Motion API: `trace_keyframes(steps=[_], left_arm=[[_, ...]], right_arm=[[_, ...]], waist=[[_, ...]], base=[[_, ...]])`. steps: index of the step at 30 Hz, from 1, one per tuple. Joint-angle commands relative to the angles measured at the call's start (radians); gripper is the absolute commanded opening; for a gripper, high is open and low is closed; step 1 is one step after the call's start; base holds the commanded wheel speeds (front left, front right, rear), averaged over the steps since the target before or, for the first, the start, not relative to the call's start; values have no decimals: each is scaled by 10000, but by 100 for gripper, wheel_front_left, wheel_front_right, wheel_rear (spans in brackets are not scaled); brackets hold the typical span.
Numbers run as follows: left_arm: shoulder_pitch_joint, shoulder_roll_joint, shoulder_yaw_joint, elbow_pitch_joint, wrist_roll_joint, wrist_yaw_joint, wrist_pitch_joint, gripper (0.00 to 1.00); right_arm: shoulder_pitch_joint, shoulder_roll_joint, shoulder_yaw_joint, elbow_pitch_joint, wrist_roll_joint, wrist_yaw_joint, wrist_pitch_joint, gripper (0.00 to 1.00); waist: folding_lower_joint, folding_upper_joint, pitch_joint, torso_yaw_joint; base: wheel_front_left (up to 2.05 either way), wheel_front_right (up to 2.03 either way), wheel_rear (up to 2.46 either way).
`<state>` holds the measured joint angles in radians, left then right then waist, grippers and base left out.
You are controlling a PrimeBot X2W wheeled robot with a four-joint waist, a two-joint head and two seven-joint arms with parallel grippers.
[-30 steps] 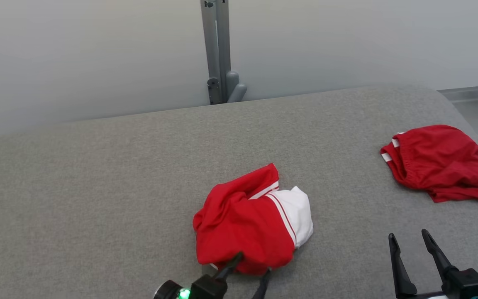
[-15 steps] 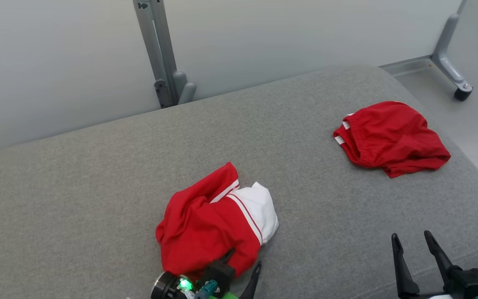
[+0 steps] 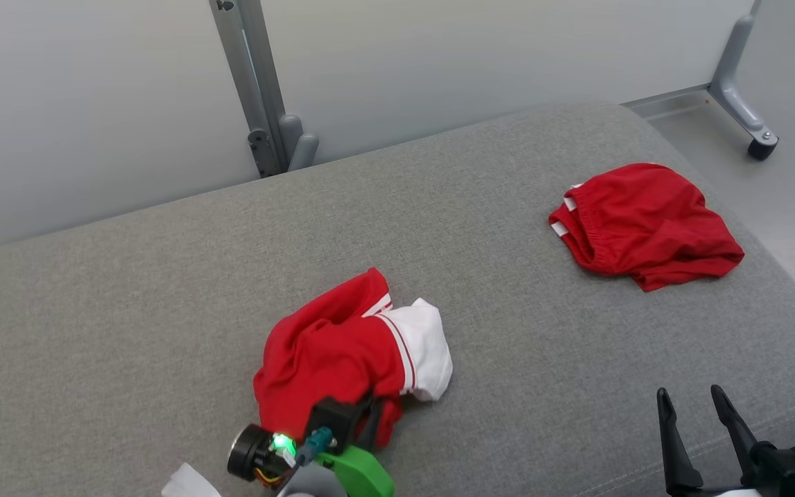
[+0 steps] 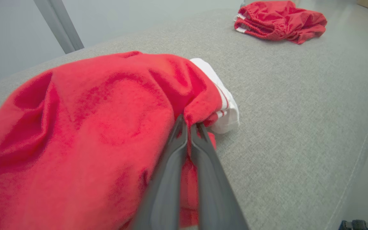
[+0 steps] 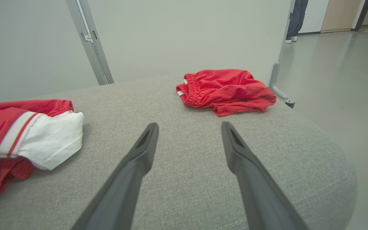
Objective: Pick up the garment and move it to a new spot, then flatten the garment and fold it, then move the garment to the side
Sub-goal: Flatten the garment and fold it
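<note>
A crumpled red garment [image 3: 328,355] with a white, red-striped sleeve lies near the front middle of the grey padded surface [image 3: 163,276]. My left gripper [image 3: 373,414] is shut on the garment's near edge. In the left wrist view the two fingers meet at the left gripper [image 4: 188,123], with a fold of the garment [image 4: 91,121] pinched between them. At the lower right my right gripper [image 3: 691,397] stands open and holds nothing. The right wrist view shows the right gripper [image 5: 188,127] above bare fabric, with the garment [image 5: 27,134] at its left.
Another red garment [image 3: 642,224] lies bunched at the far right, near the surface's rounded edge. A grey metal post [image 3: 252,90] stands behind the surface. Bare floor [image 3: 784,179] and a wheeled frame leg [image 3: 742,110] lie to the right. A person's legs [image 5: 295,19] stand far off.
My left gripper has closed on the garment's near edge and bunched the cloth. The head camera has swung, shifting the whole picture left. The right gripper stays open.
</note>
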<state>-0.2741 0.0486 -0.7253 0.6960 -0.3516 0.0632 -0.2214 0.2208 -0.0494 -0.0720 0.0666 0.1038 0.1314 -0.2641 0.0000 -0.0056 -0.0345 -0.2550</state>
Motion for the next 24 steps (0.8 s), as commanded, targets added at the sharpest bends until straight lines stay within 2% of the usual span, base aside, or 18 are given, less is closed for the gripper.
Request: trace_keyframes(steps=[1, 7, 12, 16, 19, 24], left_arm=[[-307, 36, 130, -276, -203, 4, -98, 0], [-1000, 65, 675, -2340, -976, -278, 76, 0], [-1476, 64, 1222, -4480, -2074, -596, 975, 0], [-1932, 48, 1406, -5480, -2592, -676, 1542, 0], [-2274, 47, 1636, -6420, -3267, -672, 2018, 0], [-2419, 74, 2418, -8075, -4654, -328, 2943, 0]], right_arm=[[-8, -23, -41, 8, 53, -13, -2, 100], [91, -23, -112, 66, 158, -13, -2, 100], [-48, -23, -5, 122, 278, -13, -3, 100], [-121, -23, 101, 179, 303, -13, -2, 100], [-175, -27, 204, 202, 349, -13, -3, 100], [-166, -24, 260, 231, 392, -13, -2, 100]], waist=[[0, 56, 1, 54], [0, 56, -40, 287], [0, 56, -104, 346], [0, 56, -165, 316], [0, 56, -254, 154], [0, 56, -365, -124]], base=[[0, 0, 0], [0, 0, 0], [0, 0, 0], [0, 0, 0], [0, 0, 0], [0, 0, 0]])
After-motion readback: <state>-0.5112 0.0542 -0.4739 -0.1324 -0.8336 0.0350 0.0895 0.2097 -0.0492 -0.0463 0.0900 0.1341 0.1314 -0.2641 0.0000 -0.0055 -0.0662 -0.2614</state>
